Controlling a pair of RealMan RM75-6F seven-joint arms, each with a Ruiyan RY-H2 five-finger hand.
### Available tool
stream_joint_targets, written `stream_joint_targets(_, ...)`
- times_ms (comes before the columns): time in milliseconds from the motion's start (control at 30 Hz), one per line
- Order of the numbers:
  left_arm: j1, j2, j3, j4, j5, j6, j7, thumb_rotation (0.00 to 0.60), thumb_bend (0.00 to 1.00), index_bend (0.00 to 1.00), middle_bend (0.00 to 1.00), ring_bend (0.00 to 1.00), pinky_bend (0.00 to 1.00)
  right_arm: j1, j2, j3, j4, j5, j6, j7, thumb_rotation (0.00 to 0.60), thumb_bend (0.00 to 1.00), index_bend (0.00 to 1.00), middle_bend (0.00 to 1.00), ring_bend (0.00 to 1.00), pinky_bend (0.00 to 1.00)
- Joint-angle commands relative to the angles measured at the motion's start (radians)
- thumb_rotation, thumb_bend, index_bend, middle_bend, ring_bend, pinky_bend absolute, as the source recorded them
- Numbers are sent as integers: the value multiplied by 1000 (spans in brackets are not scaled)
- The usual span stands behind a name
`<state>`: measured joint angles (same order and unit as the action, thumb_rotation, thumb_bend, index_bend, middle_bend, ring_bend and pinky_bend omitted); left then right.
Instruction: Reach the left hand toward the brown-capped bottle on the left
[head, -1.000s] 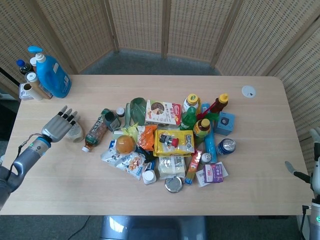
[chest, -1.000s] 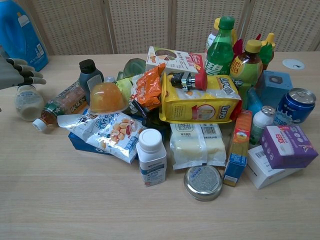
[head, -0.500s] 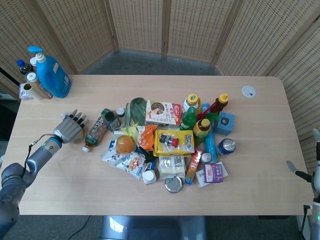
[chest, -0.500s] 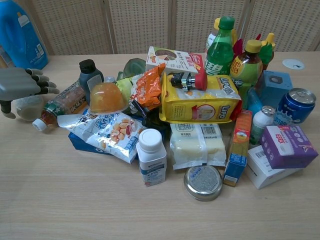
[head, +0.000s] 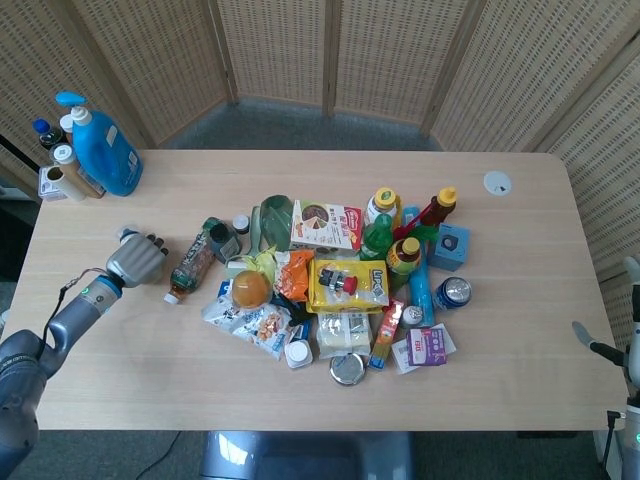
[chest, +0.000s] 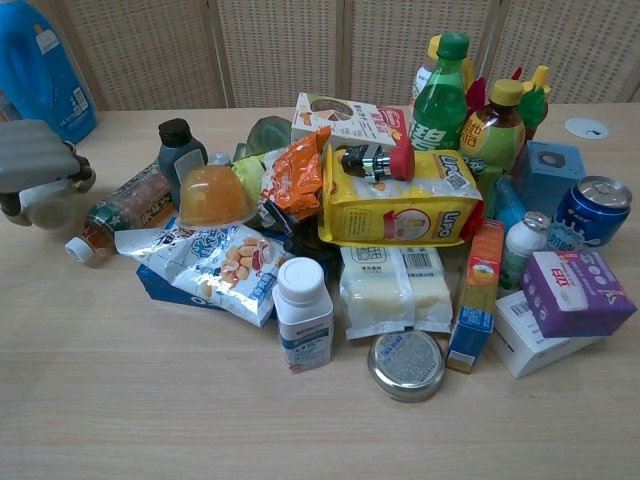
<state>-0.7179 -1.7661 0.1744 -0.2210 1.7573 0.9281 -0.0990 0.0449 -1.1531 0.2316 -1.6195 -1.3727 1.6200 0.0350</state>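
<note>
A small pale bottle (chest: 45, 208) with a brown cap stands at the left of the table. My left hand (chest: 38, 165) lies over it, its fingers curled down around the bottle's top and sides. The head view shows the same left hand (head: 135, 262) closed into a fist shape, with the bottle almost wholly hidden under it. My right hand (head: 625, 345) shows only in the head view, at the far right edge beyond the table, with its fingers apart and nothing in them.
A tea bottle (chest: 125, 205) lies just right of the left hand, and a dark-capped bottle (chest: 178, 150) stands behind it. A large pile of snacks and drinks (head: 340, 280) fills the middle. A blue detergent bottle (head: 105, 150) and small bottles (head: 60, 165) stand at the back left.
The left hand has moved right onto the brown-capped bottle. Its fingers, spread a second ago, have curled around it. The right hand has hardly moved.
</note>
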Motion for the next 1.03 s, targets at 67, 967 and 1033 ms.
stream_joint_targets(67, -7, 66, -20, -44, -18, 94, -3, 600, 50, 948, 860, 825, 1000, -2, 5, -3, -7, -7, 3, 5, 600, 0, 0, 0, 0, 0)
stream_joint_targets(967, -102, 760, -264, -1201, -147, 267, 558, 600, 50, 941, 837, 819, 1000, -42, 75, -8, -73, -59, 56, 139, 600, 0, 0, 0, 0, 0)
stream_joint_targets(1033, -100, 766, -273, -1221, -155, 263, 569, 600, 50, 941, 837, 819, 1000, -43, 77, -9, -75, -63, 58, 143, 600, 0, 0, 0, 0, 0)
